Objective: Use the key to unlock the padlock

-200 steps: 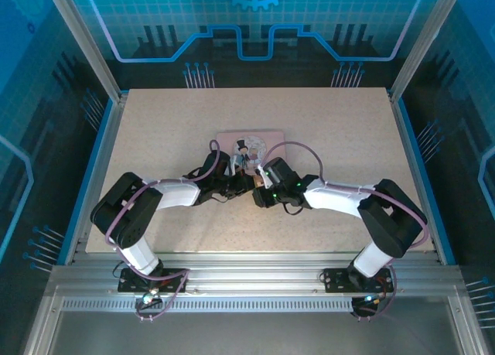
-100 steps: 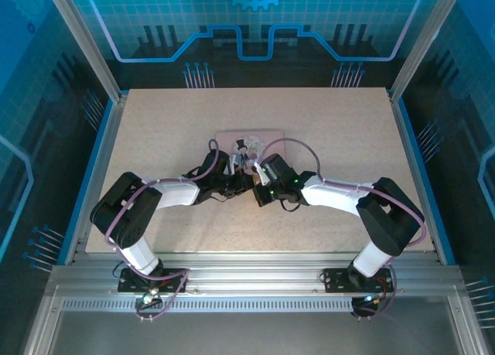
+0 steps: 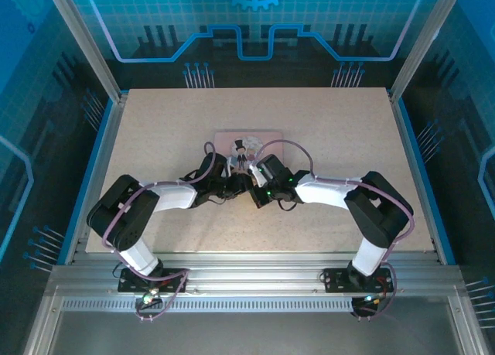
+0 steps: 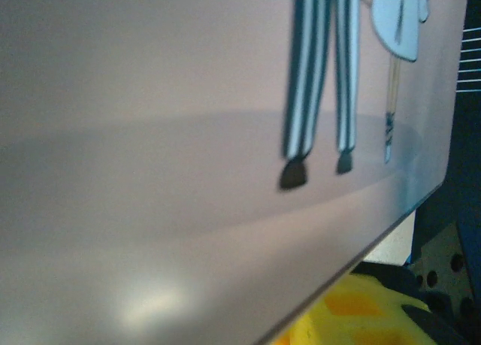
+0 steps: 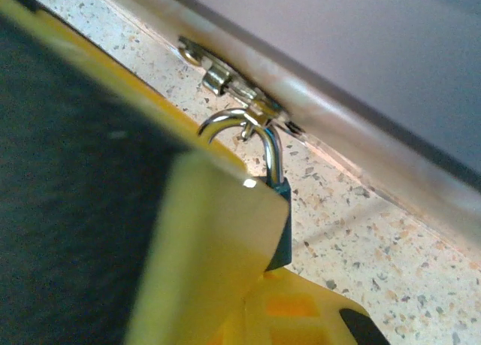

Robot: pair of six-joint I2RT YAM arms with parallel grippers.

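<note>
- The small padlock with a blue body [image 5: 279,225] hangs by its silver shackle [image 5: 263,134] from the metal hasp [image 5: 225,80] on the near edge of the pink rectangular tin with a cartoon couple [image 3: 267,141]. It sits low over the speckled tabletop [image 5: 361,232].
- The right gripper [image 5: 274,266] is clamped on the lock's body. One broad yellow pad [image 5: 210,240] covers most of it, and the other finger lies beneath.
- The step in hand looks like steadying the lock for the key. The grip should stop the body swinging on the shackle and present the keyway to the other arm without tugging at the hasp. The keyway itself is hidden.
- The left gripper [image 3: 234,187] sits nose to nose with the right one, just beside the tin's near edge. Its jaws stand partly open, but I cannot tell whether they carry the key.
- The key's approach probably wants to be slow and straight along the keyway, because the fingers crowd each other and a sideways push could slide the tin.
</note>
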